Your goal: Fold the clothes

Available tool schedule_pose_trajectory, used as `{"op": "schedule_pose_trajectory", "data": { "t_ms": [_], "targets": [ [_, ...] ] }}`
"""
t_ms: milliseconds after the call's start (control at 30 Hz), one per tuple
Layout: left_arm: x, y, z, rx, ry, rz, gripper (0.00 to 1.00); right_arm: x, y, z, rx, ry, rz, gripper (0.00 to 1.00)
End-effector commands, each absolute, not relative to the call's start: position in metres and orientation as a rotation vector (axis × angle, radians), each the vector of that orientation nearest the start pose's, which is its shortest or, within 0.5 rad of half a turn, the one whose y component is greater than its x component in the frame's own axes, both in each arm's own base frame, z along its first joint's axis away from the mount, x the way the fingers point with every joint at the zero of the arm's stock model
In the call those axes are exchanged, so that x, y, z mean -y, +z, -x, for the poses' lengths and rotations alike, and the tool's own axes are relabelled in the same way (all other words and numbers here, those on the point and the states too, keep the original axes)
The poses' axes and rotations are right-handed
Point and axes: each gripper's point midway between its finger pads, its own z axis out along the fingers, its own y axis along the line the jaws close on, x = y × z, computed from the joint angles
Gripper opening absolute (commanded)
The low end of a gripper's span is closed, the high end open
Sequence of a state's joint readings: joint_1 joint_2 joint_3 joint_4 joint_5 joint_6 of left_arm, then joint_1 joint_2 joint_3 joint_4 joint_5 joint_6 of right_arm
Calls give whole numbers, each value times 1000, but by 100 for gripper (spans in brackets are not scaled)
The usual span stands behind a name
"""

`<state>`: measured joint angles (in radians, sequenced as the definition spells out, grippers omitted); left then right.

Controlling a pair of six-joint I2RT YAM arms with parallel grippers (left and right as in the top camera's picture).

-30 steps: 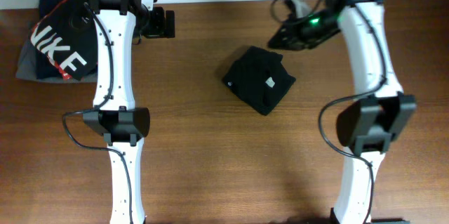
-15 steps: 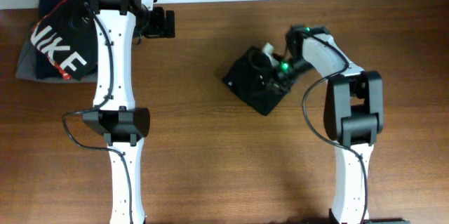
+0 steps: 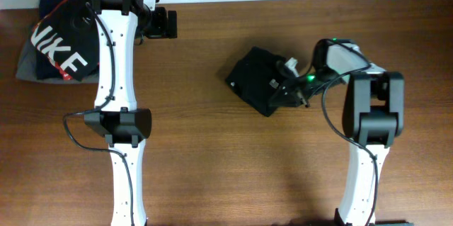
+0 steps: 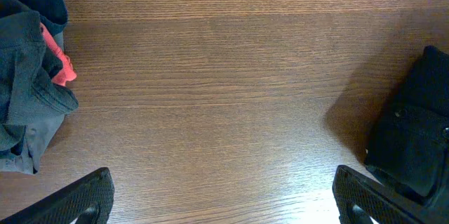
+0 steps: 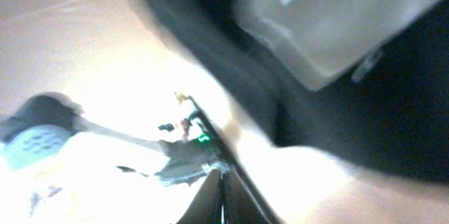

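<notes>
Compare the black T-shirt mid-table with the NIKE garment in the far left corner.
The black T-shirt is plain but for a small white mark; the NIKE garment is black and red with big white letters. The T-shirt lies directly on the table; the NIKE garment rests on a grey garment. The T-shirt is a compact bundle; the NIKE garment spreads wider. Both are dark cloth.

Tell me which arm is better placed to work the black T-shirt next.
Right, probably. The right gripper sits at the right edge of the black T-shirt, while the left gripper hangs far off beside the NIKE garment, well apart from the shirt.
</notes>
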<state>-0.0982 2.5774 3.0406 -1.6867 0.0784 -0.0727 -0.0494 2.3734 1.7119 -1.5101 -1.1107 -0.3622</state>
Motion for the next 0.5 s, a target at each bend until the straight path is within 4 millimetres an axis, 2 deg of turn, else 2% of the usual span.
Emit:
{"op": "schedule_pose_trajectory", "data": {
  "t_ms": [0, 67, 133, 267, 333, 467],
  "targets": [
    [68, 182, -515, -2811, -168, -60, 99, -123, 148, -395, -2450, 1954, 62, 6],
    [68, 182, -515, -2811, -168, -61, 99, -114, 171, -403, -2393, 1926, 77, 7],
    [68, 182, -515, -2811, -168, -61, 99, -108, 185, -410, -2354, 1885, 116, 8],
    [68, 182, -515, -2811, -168, -61, 99, -112, 205, -427, -2275, 1856, 178, 8],
    [68, 182, -515, -2811, -168, -61, 99, -120, 205, -435, -2254, 1856, 200, 8],
    [68, 182, -515, -2811, -168, -60, 99, -144, 182, -453, -2313, 1814, 236, 8]
  ]
}}
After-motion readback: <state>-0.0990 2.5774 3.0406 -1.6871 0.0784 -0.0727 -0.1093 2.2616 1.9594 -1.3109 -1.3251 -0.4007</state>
